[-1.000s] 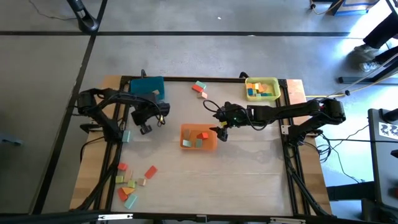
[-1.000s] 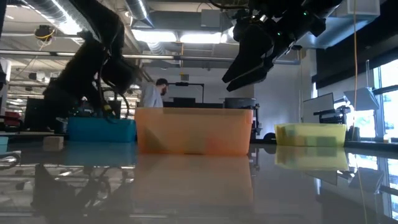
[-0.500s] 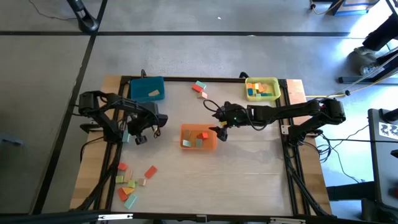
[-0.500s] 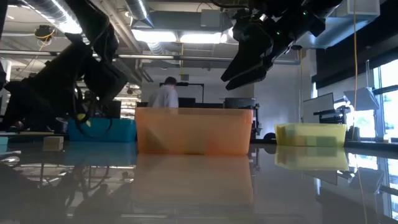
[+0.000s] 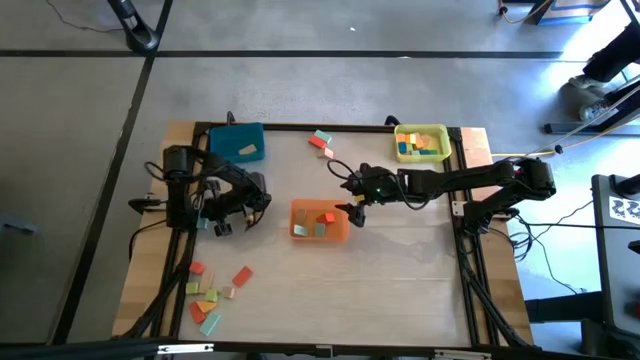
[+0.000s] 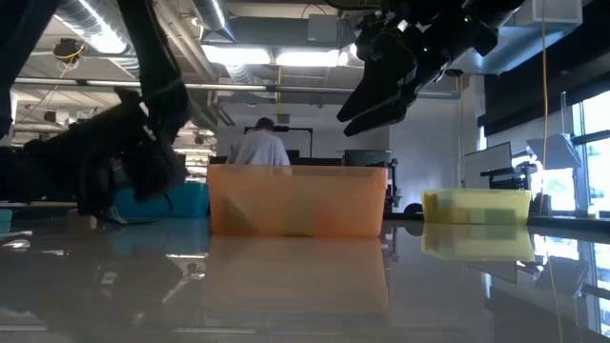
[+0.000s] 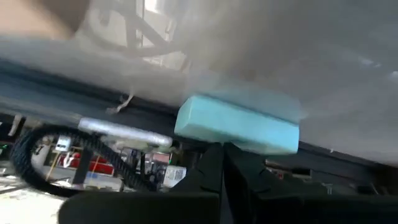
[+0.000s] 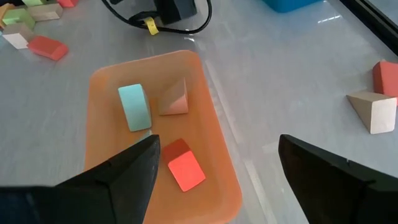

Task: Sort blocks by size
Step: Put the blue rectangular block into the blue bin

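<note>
Dark right arm (image 5: 470,180) stretched over orange tray (image 5: 320,236), fingers (image 8: 124,177) spread.

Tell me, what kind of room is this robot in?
Probably a lab or workshop: bare ceiling ducts with strip lights, a monitor on a stand, and a person working at the back.

A light blue block (image 7: 239,123) fills the middle of the left wrist view, a rectangular piece lying on a pale, glossy table surface (image 7: 323,56). Directly in front of it, the left gripper (image 7: 222,177) shows as two dark fingers pressed together with no gap between them, their tips just below the block. Behind the block runs a dark frame rail (image 7: 81,84), and a coiled black cable (image 7: 74,158) loops beside a silver metal rod (image 7: 124,132).
</note>
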Robot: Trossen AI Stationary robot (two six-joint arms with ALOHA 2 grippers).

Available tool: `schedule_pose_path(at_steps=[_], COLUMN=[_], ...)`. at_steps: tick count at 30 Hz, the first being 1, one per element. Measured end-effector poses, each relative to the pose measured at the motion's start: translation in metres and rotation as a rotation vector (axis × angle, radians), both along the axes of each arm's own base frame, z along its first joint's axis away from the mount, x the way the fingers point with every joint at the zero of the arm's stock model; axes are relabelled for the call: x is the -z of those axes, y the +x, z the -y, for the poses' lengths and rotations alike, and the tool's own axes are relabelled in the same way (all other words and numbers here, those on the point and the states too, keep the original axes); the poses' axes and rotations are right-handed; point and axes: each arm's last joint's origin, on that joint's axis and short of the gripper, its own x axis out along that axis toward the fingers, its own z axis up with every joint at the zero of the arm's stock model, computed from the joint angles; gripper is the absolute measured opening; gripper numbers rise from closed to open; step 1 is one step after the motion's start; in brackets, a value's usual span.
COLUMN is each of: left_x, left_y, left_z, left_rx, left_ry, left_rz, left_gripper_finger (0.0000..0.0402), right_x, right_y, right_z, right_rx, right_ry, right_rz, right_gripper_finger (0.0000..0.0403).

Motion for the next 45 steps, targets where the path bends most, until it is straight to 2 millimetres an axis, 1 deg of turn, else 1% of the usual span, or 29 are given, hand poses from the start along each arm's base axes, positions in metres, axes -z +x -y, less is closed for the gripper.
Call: schedule_pose_path(at_steps=[3, 7, 11, 16, 21, 24, 27, 32, 36, 40, 43, 45], left_x=[0.006, 0.004, -0.01, -0.032, -0.053, -0.066, -0.079, -0.104, -0.122, -0.127, -0.128, -0.128], left_y=[0.0, 0.003, 0.014, 0.03, 0.039, 0.039, 0.034, 0.029, 0.025, 0.02, 0.016, 0.016], left_z=[0.0, 0.002, 0.006, 0.01, 0.016, 0.018, 0.02, 0.026, 0.032, 0.039, 0.039, 0.036], left_rx=[0.013, 0.026, 0.038, 0.026, -0.003, -0.033, -0.051, -0.101, -0.181, -0.221, -0.278, -0.313], left_ry=[-0.017, -0.01, 0.036, 0.111, 0.174, 0.205, 0.224, 0.338, 0.437, 0.429, 0.45, 0.468], left_rz=[0.007, 0.029, 0.134, 0.311, 0.453, 0.487, 0.489, 0.659, 0.828, 0.939, 0.957, 0.95], left_gripper_finger=[0.0001, 0.0003, 0.0003, 0.0003, 0.0003, 0.0004, 0.0004, 0.0004, 0.0004, 0.0004, 0.0005, 0.0017], right_x=[0.0, 0.0, 0.0, -0.001, -0.001, -0.001, -0.001, -0.001, -0.006, -0.018, -0.025, -0.026], right_y=[0.0, 0.0, 0.0, 0.001, 0.001, 0.001, 0.001, 0.001, -0.002, -0.009, -0.016, -0.02], right_z=[0.0, 0.0, 0.0, 0.0, 0.0, 0.0, 0.0, 0.0, 0.002, 0.014, 0.025, 0.032], right_rx=[-0.001, -0.003, -0.013, -0.014, -0.015, -0.015, -0.024, -0.051, -0.094, -0.099, -0.086, -0.062], right_ry=[0.0, -0.003, -0.017, -0.02, -0.021, -0.021, -0.034, -0.07, -0.154, -0.227, -0.26, -0.262], right_rz=[0.001, 0.0, 0.003, 0.009, 0.011, 0.012, 0.011, 0.005, 0.008, 0.026, 0.025, 0.017], right_gripper_finger=[0.0326, 0.0326, 0.0326, 0.0326, 0.0326, 0.0326, 0.0326, 0.0326, 0.0326, 0.0326, 0.0326, 0.0326])
